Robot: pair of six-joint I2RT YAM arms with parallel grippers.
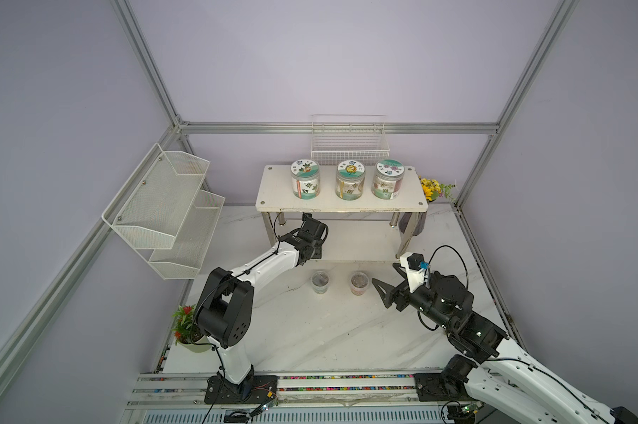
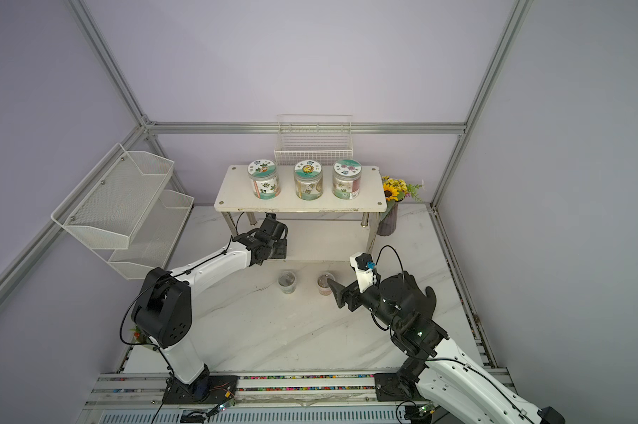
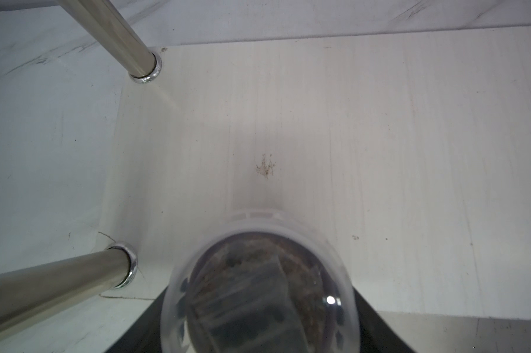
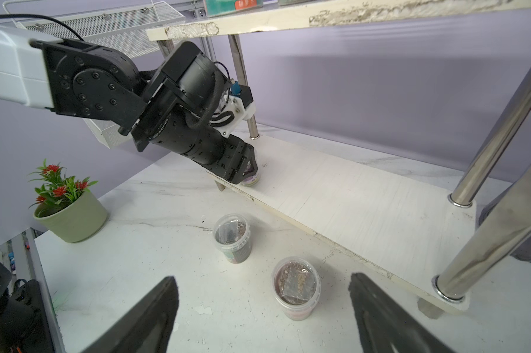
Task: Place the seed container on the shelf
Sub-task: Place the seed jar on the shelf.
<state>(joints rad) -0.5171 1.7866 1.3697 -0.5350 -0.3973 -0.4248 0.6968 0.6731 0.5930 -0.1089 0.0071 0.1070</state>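
Note:
My left gripper [image 3: 259, 308] is shut on a clear seed container [image 3: 259, 284] with a dark seed packet under its lid. It holds the container tilted at the left end of the shelf's lower board [image 3: 365, 146], near the two left legs. In the right wrist view the container [image 4: 252, 180] sits at or just above that board [image 4: 365, 211]; I cannot tell if it touches. Two more seed containers [image 1: 320, 282] [image 1: 359, 282] stand on the table in front of the shelf [image 1: 273, 200]. My right gripper [image 4: 262, 279] is open, well above the table, beside the right-hand one [image 4: 295, 287].
Three labelled jars [image 1: 350, 180] line the shelf's top board. A white mesh wall rack [image 1: 167, 205] hangs left, a wire basket [image 1: 350, 145] behind the shelf. A red-flowered pot [image 4: 71, 217] stands front left, a sunflower vase [image 1: 431, 189] at the shelf's right.

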